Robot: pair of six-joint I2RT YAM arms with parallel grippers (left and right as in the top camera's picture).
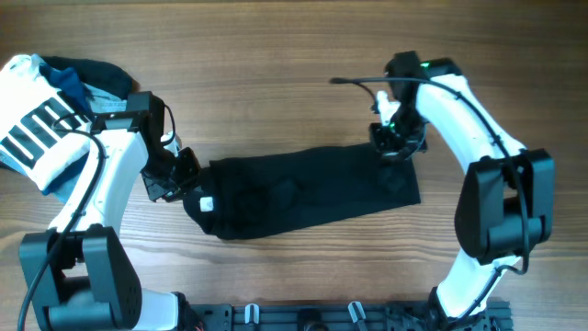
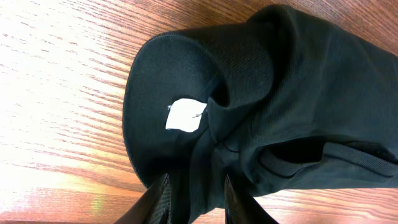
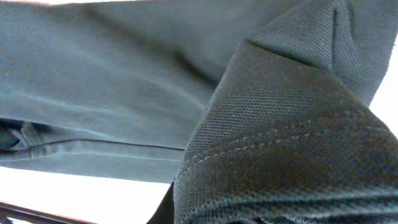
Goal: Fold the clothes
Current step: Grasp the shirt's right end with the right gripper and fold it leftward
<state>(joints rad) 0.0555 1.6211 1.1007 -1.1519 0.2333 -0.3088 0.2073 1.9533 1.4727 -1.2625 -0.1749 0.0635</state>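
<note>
One black shirt [image 1: 303, 188] on table [image 1: 276, 55] — left fingers [image 2: 158, 199] part open above collar end, right fingers [image 1: 390, 147] grasping hem

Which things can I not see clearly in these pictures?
Right gripper: shirt fills right wrist view, hiding its grip.
Left gripper: black fingers over black shirt, edges unclear.
Tag: washed out, no print readable.
Striped garment: cut off by overhead's left edge.

Wood-grain table [image 1: 276, 55], warm brown planks; bright glare washing its left side.
</note>
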